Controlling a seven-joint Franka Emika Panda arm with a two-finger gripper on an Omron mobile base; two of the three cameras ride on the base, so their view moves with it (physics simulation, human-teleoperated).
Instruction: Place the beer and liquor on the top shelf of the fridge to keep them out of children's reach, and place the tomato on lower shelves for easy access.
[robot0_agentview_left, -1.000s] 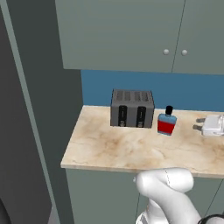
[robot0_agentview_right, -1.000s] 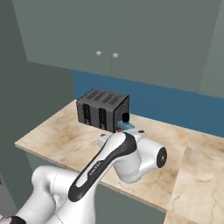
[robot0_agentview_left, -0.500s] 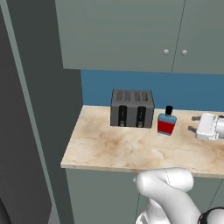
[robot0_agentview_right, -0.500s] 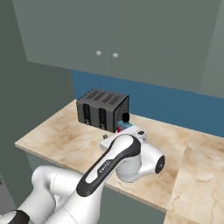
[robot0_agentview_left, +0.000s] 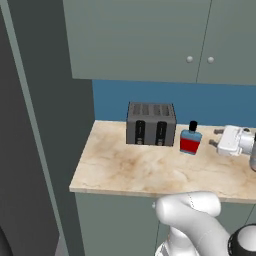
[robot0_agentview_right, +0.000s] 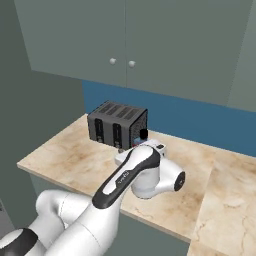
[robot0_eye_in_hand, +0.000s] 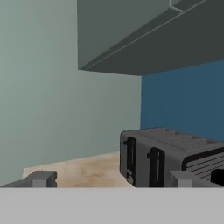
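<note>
From my left base view, the toaster (robot0_agentview_left: 151, 123) sits at the back of the counter (robot0_agentview_left: 125, 170) against the wall, under the cupboards (robot0_agentview_left: 150, 40). The liquor (robot0_agentview_left: 190, 139) stands just right of it, and my claw (robot0_agentview_left: 216, 138) is right of that.

Dark grey four-slot toaster (robot0_agentview_left: 151, 123) stands at frame centre of the left base view, at the back of the beige marbled surface (robot0_agentview_left: 120, 167), against the blue backsplash (robot0_agentview_left: 115, 100). Grey-green upper cupboards (robot0_agentview_left: 145, 37) fill the top of that frame; two round white knobs (robot0_agentview_left: 189, 59) sit side by side at upper right.
</note>
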